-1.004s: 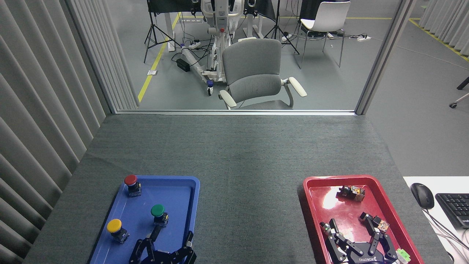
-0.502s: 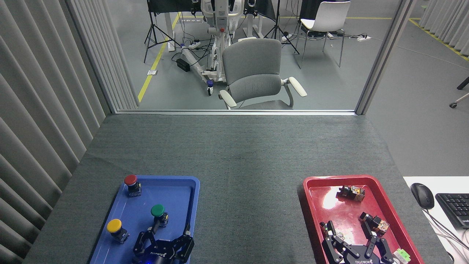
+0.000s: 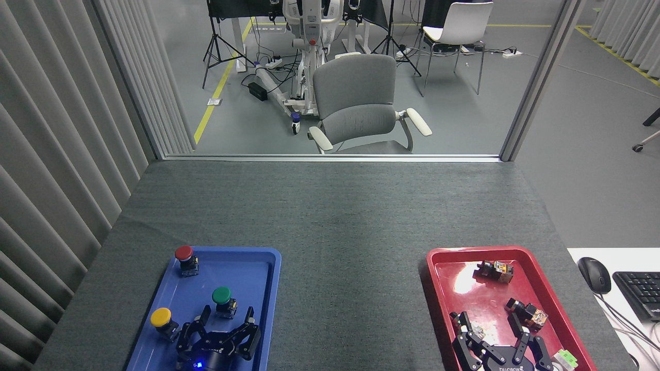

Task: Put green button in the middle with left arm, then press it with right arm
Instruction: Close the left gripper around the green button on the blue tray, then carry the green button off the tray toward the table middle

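The green button (image 3: 222, 300) stands upright in the blue tray (image 3: 260, 257), its green cap on a black base. My left gripper (image 3: 227, 315) is open just in front of it, fingers spread, one fingertip to the button's left and one to its right, neither touching it. The middle (image 3: 350, 268) of the dark grey mat lies bare between the two trays. My right gripper (image 3: 490, 327) hangs open over the near part of the red tray (image 3: 438, 278), holding nothing.
A red-capped button (image 3: 185, 258) and a yellow-capped button (image 3: 164, 322) share the blue tray. Small black parts (image 3: 495, 270) lie in the red tray. A mouse (image 3: 594, 274) and keyboard (image 3: 642, 293) sit on a white desk at right.
My left gripper has moved down and leftward toward the green button, its fingers now flanking it. The right gripper has stayed about where it was.
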Controlling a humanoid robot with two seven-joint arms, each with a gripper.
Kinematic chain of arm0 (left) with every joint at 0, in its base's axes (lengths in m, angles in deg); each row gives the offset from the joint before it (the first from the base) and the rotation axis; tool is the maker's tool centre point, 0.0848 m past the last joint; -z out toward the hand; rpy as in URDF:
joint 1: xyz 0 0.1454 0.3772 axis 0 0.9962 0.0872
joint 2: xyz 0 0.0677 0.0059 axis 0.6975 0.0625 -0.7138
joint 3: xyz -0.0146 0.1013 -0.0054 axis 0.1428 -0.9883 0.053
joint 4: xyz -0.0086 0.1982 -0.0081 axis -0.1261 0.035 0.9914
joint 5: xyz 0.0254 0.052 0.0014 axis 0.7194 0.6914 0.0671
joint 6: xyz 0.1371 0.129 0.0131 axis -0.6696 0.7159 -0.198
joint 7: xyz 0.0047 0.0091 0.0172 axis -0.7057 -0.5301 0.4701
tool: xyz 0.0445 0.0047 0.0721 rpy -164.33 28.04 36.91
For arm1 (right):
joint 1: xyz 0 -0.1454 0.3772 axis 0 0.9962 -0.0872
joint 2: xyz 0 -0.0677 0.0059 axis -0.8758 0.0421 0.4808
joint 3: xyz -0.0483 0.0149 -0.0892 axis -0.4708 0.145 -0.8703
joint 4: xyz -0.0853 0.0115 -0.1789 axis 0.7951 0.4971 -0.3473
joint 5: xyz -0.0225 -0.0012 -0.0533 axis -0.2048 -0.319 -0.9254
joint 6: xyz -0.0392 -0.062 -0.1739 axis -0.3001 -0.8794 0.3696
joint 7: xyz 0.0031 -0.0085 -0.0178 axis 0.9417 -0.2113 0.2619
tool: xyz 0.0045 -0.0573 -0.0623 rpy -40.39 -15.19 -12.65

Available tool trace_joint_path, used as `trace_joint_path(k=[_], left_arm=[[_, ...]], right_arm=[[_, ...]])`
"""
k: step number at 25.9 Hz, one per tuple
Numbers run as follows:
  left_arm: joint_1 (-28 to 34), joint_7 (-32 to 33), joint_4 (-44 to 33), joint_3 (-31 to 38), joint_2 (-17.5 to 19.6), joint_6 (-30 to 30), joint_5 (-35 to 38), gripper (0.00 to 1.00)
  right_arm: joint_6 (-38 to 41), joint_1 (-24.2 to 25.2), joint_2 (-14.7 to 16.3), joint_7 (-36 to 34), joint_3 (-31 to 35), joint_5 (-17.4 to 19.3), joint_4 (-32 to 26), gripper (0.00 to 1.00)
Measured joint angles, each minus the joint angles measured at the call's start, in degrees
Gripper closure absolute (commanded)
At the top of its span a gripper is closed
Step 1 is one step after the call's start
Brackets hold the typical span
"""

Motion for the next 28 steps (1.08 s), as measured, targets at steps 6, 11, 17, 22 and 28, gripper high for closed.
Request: trace_joint_path(k=[6,11,17,22,28], left_arm=[[-2.78,0.18,3.69,0.06,0.14,-0.20,-0.35,0.09],[-4.90,0.39,6.34,0.07,0.48,-0.10,-0.29,0.24],[-5.85,0.54,8.32,0.00,1.30,0.00,-0.18,0.55],[-5.91,0.58,8.73,-0.06,2.42,0.67,-0.07,0.75],[-5.81,0.02,7.22,-0.11,3.72,6.24,0.05,0.80]], right_arm=[[-0.01,0.24,0.03,-0.08,-0.03,0.01,0.01,0.01],[0.03,0.19,-0.01,-0.14,-0.02,0.07,0.01,0.01],[0.07,0.15,-0.01,0.08,-0.10,0.07,0.01,0.01],[0.07,0.14,-0.01,0.11,-0.17,0.02,0.01,0.01],[0.07,0.15,0.18,0.19,-0.18,0.01,0.01,0.01]])
